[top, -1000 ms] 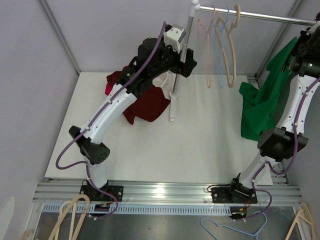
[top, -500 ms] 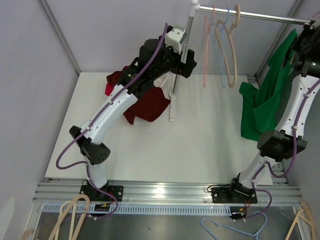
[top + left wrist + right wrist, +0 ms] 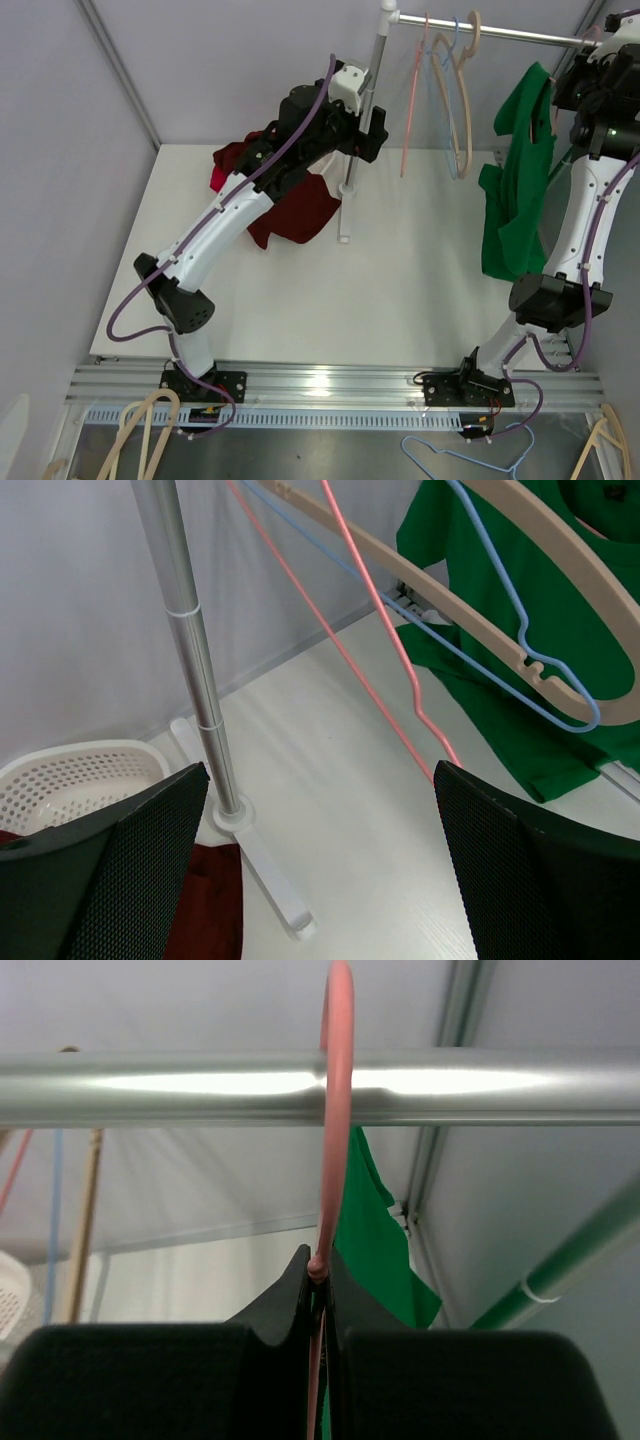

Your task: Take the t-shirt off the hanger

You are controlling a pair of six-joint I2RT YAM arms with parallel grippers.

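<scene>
The hanger point(image 3: 335, 1180) is clamped under the rail point(image 3: 150, 1088) by the right gripper point(image 3: 318, 1272), with the t-shirt point(image 3: 375, 1230) hung below it; the left gripper point(image 3: 320, 780), spread open, is set farther along the rail.

Left gripper point(image 3: 320, 870) raised, fingers point(image 3: 100, 880) spread wide, right gripper point(image 3: 318, 1275) held high, seemingly clamping hanger point(image 3: 337, 1110)

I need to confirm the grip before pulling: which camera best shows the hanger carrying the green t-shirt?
Right wrist: the pink hanger hooks over the rail, the right gripper shut on its neck. In top external the green t-shirt and right arm hide it. Left wrist shows the shirt behind other hangers.
</scene>
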